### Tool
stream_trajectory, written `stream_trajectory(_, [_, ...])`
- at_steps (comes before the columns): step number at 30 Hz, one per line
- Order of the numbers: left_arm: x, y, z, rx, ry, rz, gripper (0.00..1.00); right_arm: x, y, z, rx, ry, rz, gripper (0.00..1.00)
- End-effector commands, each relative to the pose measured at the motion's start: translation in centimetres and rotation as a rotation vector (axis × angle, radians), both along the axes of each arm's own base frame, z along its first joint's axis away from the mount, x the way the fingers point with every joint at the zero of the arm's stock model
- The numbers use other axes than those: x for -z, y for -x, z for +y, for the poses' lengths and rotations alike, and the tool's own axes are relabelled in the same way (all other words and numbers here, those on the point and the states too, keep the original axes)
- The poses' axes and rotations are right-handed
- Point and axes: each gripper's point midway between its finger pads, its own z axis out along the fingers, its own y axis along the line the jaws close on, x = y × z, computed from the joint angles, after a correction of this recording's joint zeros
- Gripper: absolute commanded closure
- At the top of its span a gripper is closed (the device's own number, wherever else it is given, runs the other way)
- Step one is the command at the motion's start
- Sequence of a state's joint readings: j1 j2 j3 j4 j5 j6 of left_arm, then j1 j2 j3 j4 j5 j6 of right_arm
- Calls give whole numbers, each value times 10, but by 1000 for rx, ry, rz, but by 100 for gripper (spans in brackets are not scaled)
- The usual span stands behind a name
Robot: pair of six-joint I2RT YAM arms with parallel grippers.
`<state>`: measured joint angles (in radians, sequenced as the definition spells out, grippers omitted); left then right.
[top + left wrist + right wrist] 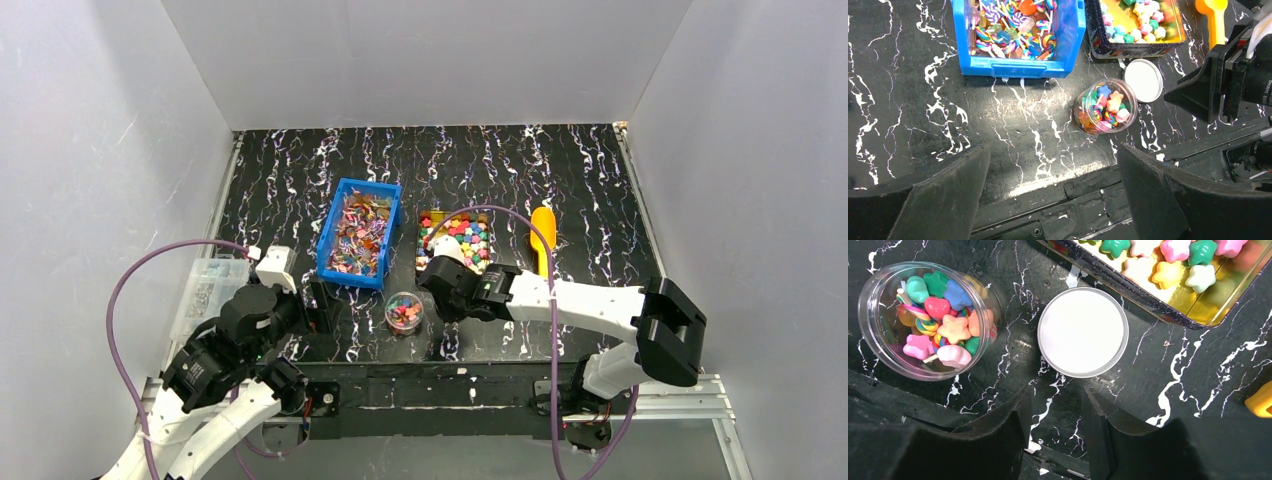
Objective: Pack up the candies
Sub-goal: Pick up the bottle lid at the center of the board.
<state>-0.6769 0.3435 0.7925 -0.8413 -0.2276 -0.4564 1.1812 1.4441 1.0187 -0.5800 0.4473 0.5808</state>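
The candies (pixel 943 322) sat in three places. A heap of them filled the clear jar (pixel 868 335) at the upper left of the right wrist view, the swirl lollipops and clear gummy-like pieces filled the blue bin (pixel 1018 67), and the chunky stars and hearts lay in the gold tray (pixel 1133 49). They looked tiny and light. The chunky ones seemed firm, the lollipops slick and apt to slide off a fingertip, so I judged them poor things to pinch one at a time.

The jar looked like thin plastic, light and easy to skid or tip on the glossy desk, so a hold across its wall, low down, seemed safest. The white lid (pixel 1083 331) lay flat just beside the jar. It was thin and stiff, with only its rim to grip, and a hold across its full width would be the one to try.

The right end effector (pixel 1055 400) hung low over the desk at the bottom centre of its own view. Its fingers were a narrow gap apart, with nothing between them and the lid just above the tips. They were not touching the desk. The left end effector (pixel 1053 150) was spread wide at the bottom of its view, gripping nothing, with the jar well clear of it.
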Motion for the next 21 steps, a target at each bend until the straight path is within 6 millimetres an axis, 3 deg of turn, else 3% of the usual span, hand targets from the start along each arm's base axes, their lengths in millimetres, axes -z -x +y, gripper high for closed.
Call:
stream_trajectory(1, [3, -2, 0, 1, -19, 10, 2, 4, -4, 8, 23, -40, -14, 51])
stream_trajectory(13, [2, -1, 1, -1, -12, 1, 2, 39, -5, 34, -12, -23, 38, 56])
stream_trajectory(21, [1, 0, 1, -2, -8, -3, 2, 62, -15, 29, 7, 23, 50, 60])
